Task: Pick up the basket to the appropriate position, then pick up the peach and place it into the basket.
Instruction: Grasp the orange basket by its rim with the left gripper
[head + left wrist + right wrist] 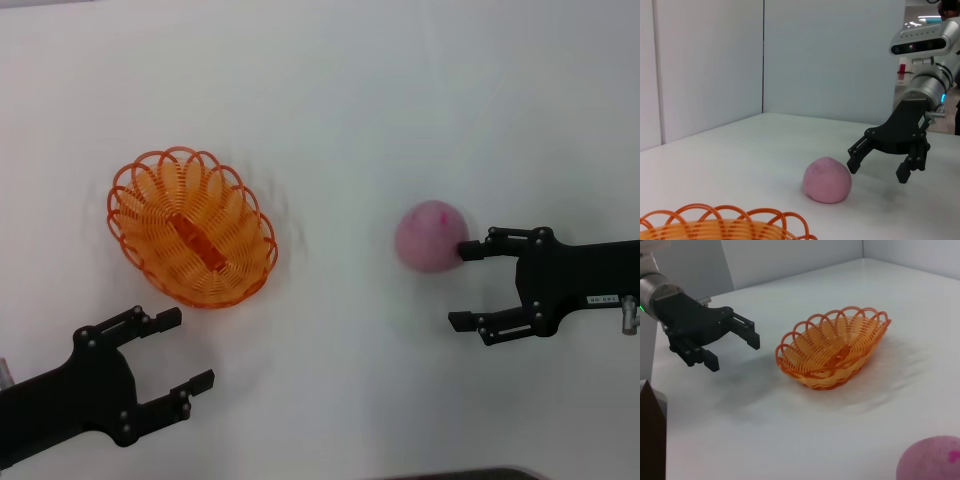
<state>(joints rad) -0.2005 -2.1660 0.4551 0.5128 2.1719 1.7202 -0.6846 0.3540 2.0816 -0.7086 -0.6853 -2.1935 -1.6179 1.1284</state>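
Orange wire, your basket (192, 226) sat on the white table (330, 120). The pink peach (431, 236) lay well apart from it. Your right gripper (465, 285) was spread wide, one finger touching the peach. Your left gripper (190, 346) waited open near the basket.

Table (330, 120): bare white surface between basket and peach; wide lane open there.
Basket (192, 228): top uncovered, nothing inside; clear gap to left gripper (190, 350), fingers spread.
Peach (431, 237): right gripper (465, 286) alongside, fingers spread; upper fingertip (468, 250) at its edge; other sides free.
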